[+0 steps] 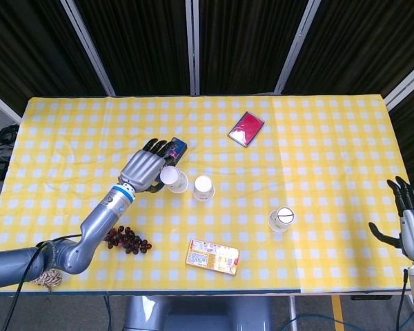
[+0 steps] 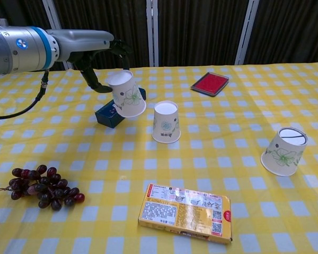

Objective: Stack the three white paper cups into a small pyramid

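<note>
Held in the robot's left hand (image 1: 143, 169) above the yellow-and-white checked tablecloth (image 1: 317, 138), an upside-down white paper cup with a green floral print (image 2: 125, 93) is carried tilted, just beside a second upside-down cup (image 2: 166, 121) at mid-table. A third cup (image 2: 284, 151) is seen well apart, nearer the spread, empty right hand (image 1: 412, 227). Fine print on the orange-and-yellow flat packet (image 2: 184, 212) cannot be read.

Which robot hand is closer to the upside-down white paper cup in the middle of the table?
Left. The left robot hand, holding another white paper cup, is just left of the middle cup; the right robot hand hovers at the far right edge.
</note>
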